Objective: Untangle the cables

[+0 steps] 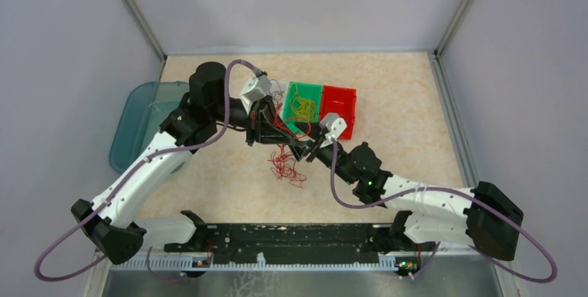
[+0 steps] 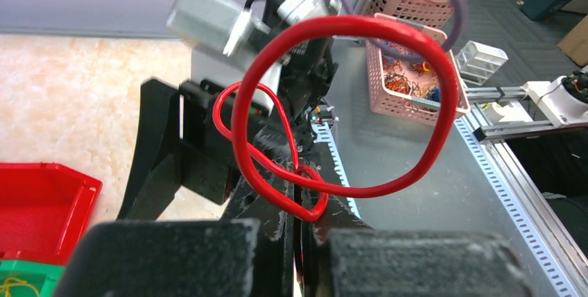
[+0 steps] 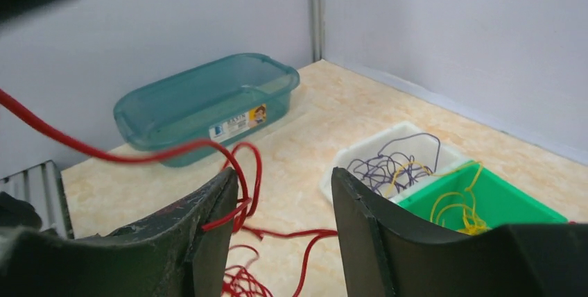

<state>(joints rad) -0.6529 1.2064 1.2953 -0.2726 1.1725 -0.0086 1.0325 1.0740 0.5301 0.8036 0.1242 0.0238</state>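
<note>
A tangle of thin red cable (image 1: pixel 284 165) lies on the beige table in front of the bins. My left gripper (image 1: pixel 267 129) is shut on a strand of it. In the left wrist view the red cable (image 2: pixel 239 103) rises from the closed jaws (image 2: pixel 299 208) in one large and one small loop. My right gripper (image 1: pixel 306 148) is just right of the left one, above the tangle. In the right wrist view it is open (image 3: pixel 284 189), and a red strand (image 3: pixel 258 172) is hooked against the inside of its left finger (image 3: pixel 215 214).
A green bin (image 1: pixel 304 106) holds yellow cables and a red bin (image 1: pixel 340 109) sits beside it. A white bin (image 3: pixel 395 162) holds purple cables. A teal tub (image 1: pixel 139 123) stands at the left wall. Pink baskets (image 2: pixel 409 68) stand beyond the table.
</note>
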